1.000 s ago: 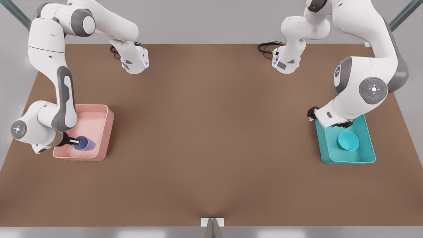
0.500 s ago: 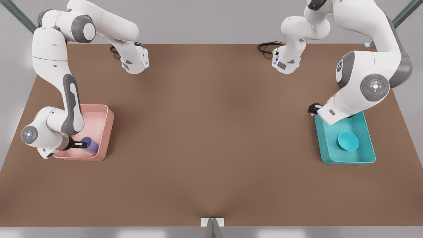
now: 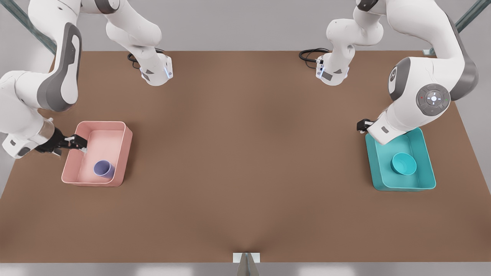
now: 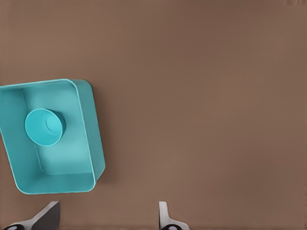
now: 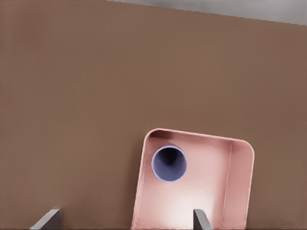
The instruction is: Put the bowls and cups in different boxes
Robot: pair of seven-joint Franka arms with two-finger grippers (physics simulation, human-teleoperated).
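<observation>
While both bins sit well apart on the brown table (image 3: 245,172), each holds a single item. The pale pink box (image 3: 124,153), at the front view's left, holds the lavender cup (image 3: 103,169) in its lower corner, close to the near wall; the right wrist view looks straight down the cup's dark mouth, near one corner of the box. The teal box (image 3: 429,172), at the front view's right, holds the teal bowl (image 3: 403,163) standing mouth up at about the middle of its floor, apart from the walls.

The right gripper (image 3: 78,144) hangs over the upper left rim of the pink box, above and to the left of the cup and apart from it. Its fingers (image 5: 200,221) are spread with nothing between them. The left gripper (image 4: 108,218) is above the table just beside the teal box, at that box's upper left corner in the front view; its fingers (image 4: 165,218) stand wide apart and empty.

Black cables (image 3: 308,55) coil by the arm bases at the table's far edge. A small grey bracket (image 3: 246,257) sits at the middle of the near edge.
</observation>
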